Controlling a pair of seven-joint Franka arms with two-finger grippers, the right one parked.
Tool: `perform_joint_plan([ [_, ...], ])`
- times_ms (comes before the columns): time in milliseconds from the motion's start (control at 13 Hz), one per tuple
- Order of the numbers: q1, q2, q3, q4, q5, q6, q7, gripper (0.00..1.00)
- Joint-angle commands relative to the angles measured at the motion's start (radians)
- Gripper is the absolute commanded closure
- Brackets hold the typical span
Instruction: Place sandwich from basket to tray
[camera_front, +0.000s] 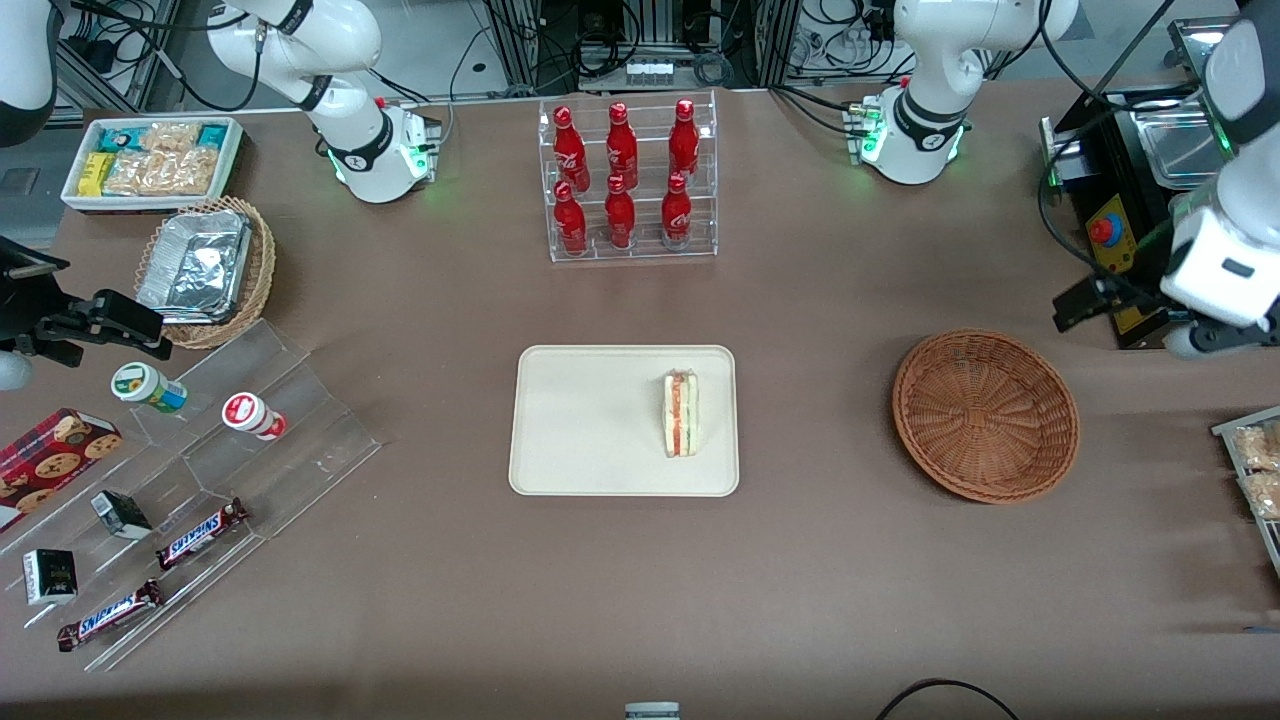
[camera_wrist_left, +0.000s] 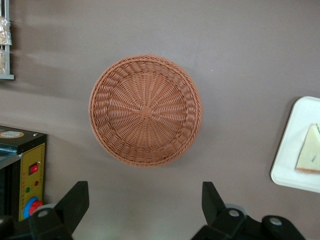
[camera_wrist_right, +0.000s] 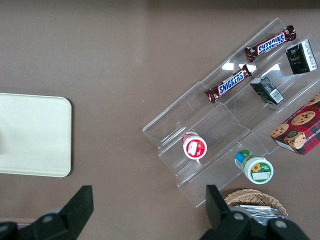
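Now the small triangular sandwich (camera_front: 682, 413) of pale bread with an orange-red and green filling stripe lies on the flat cream-beige rectangular tray (camera_front: 580, 420), at the tray's end toward the working arm. The round reddish-brown woven wicker basket (camera_front: 985, 414) holds nothing and sits on the brown table (camera_front: 820, 560) well apart from the tray. The claw (camera_wrist_left: 145, 210) hangs above the table beside the basket, fingers (camera_wrist_left: 75, 200) spread apart, gripping nothing.

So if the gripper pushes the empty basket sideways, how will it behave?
The basket is probably light: thin open wicker, nothing in it. Round and shallow, it should slide, not tip, perhaps spinning under an off-centre push. The open gripper hovers above it, near the table's working-arm end.
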Motion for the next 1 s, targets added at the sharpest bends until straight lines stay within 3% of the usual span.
perform_joint_plan([
  [0,0.144,-0.039,-0.163,-0.012,0.014,-0.050,0.057,0.00],
  [923,0.132,-0.036,-0.192,0.046,-0.001,-0.100,0.062,0.00],
])
